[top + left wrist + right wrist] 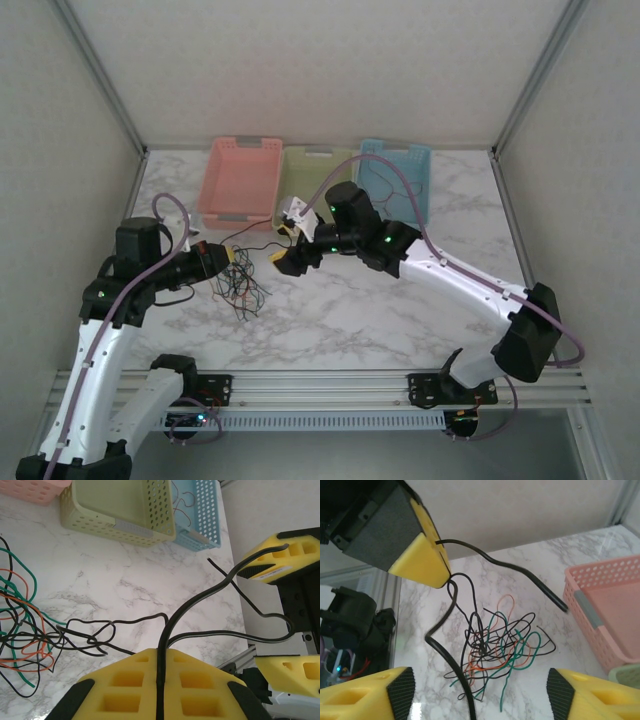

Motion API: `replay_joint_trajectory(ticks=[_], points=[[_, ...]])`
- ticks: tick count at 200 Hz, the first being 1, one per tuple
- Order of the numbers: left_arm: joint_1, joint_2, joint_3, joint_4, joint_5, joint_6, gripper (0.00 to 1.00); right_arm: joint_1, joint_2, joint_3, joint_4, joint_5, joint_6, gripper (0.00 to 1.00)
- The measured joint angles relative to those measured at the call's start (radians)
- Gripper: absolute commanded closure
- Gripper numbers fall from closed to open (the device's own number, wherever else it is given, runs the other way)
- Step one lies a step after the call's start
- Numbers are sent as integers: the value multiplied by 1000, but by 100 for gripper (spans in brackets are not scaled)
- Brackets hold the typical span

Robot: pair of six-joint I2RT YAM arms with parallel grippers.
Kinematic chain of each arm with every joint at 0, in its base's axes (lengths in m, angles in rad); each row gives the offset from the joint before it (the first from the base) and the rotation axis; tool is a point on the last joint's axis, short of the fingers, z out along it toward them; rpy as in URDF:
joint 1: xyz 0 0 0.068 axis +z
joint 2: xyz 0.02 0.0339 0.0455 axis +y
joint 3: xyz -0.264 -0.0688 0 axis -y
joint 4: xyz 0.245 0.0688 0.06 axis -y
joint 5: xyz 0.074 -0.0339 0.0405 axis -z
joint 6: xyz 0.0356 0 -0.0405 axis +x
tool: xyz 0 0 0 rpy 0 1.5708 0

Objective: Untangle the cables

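Clamping hard, the left tool (160, 690) had its yellow pads pressed together on one black cable (161, 655), and that looked like the whole idea: pin one end so the strand could be drawn clear of the knot. From that pinch the cable rose and swung across to the right tool (290, 612), whose fingers stood well apart with the strand looping through the gap between them. Nothing was gripped there, and whether a pad brushed the wire could not be told. It read as a tool lined up to take, or just letting go of, the same strand. Just beyond and below lay the tangle (495, 645) of black, green and orange-red cables, heaped loose on the marble desk (380, 310), with thin black strands running from it toward the left tool. Farthest back, side by side, sat the pink basket (245, 143), the green basket (310, 152) and the blue basket (395, 146), probably waiting for freed cables; a couple of thin wires already showed in the blue one.
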Motion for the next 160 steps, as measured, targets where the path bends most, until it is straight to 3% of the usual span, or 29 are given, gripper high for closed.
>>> replay_joint_trajectory(ticks=[20, 75, 97, 108, 122, 139, 160], points=[[0, 0, 0, 0, 0, 0, 100, 1, 8, 14, -10, -3, -24, 50], [0, -1, 0, 0, 0, 0, 100, 2, 8, 15, -24, -28, -48, 99], [0, -4, 0, -1, -2, 0, 100, 2, 8, 15, -27, -29, -50, 100], [0, -5, 0, -1, -4, 0, 80, 2, 7, 15, -27, -28, -49, 100], [-1, -8, 0, 0, -6, 0, 65, 2, 2, 10, -18, -24, -44, 100], [-1, -13, 0, -2, -17, -1, 35, 2, -26, -15, 0, -10, -29, 100], [-1, -19, 0, -5, -29, -3, 20, 2, -85, -58, 13, 21, -10, 100]])
